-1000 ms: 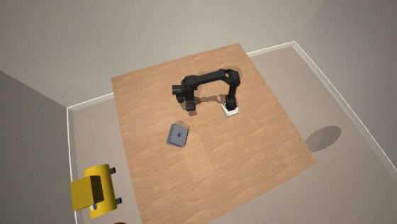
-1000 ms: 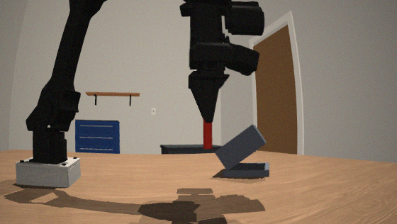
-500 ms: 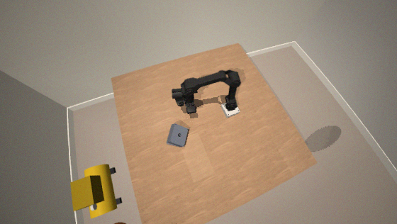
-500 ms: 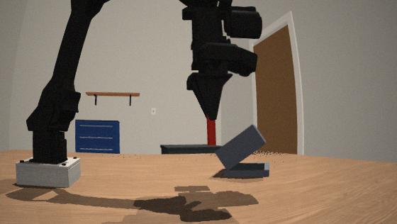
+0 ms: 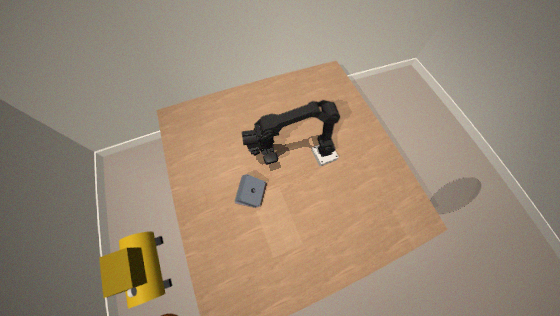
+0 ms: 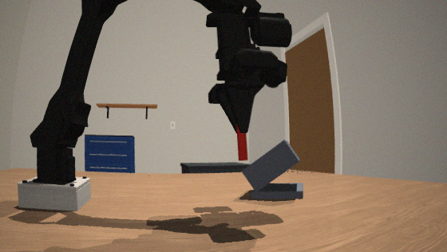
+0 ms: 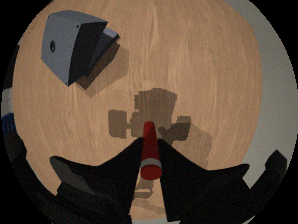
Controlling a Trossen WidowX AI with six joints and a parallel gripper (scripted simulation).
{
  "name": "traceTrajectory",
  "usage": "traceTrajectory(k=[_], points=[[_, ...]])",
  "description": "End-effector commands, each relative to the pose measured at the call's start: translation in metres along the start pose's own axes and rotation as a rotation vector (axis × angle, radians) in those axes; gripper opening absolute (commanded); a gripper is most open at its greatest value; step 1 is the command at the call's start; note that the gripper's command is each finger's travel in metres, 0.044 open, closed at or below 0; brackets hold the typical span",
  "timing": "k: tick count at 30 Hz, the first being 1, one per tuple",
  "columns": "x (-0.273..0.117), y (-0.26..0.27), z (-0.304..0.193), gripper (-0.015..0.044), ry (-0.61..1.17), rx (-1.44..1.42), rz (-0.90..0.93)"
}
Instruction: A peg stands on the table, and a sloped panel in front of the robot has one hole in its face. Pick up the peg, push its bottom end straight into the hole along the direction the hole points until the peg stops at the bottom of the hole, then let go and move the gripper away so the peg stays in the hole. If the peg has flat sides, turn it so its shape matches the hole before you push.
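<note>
Gripping of the round red peg by the black end effector is achieved, above the bench, right of centre in the exterior view; alignment, insertion and release remain.

The exterior view's top edge cut off the upper arm. In the wrist view the black tool hid part of the counter — and the hole was too dark to show its bottom.
</note>
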State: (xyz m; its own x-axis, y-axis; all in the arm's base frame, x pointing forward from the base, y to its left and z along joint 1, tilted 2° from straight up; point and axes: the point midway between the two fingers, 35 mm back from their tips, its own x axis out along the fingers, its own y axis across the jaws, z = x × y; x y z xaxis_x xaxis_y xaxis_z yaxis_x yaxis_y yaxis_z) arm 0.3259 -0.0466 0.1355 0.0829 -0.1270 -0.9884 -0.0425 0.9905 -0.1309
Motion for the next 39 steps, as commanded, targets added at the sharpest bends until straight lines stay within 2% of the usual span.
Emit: traceTrajectory(k=[1, 39], points=[[-0.001, 0.004, 0.004, 0.0000, -0.008, -0.039, -0.018], [-0.017, 0.049, 0.026, 0.0000, -0.076, -0.301, -0.126]])
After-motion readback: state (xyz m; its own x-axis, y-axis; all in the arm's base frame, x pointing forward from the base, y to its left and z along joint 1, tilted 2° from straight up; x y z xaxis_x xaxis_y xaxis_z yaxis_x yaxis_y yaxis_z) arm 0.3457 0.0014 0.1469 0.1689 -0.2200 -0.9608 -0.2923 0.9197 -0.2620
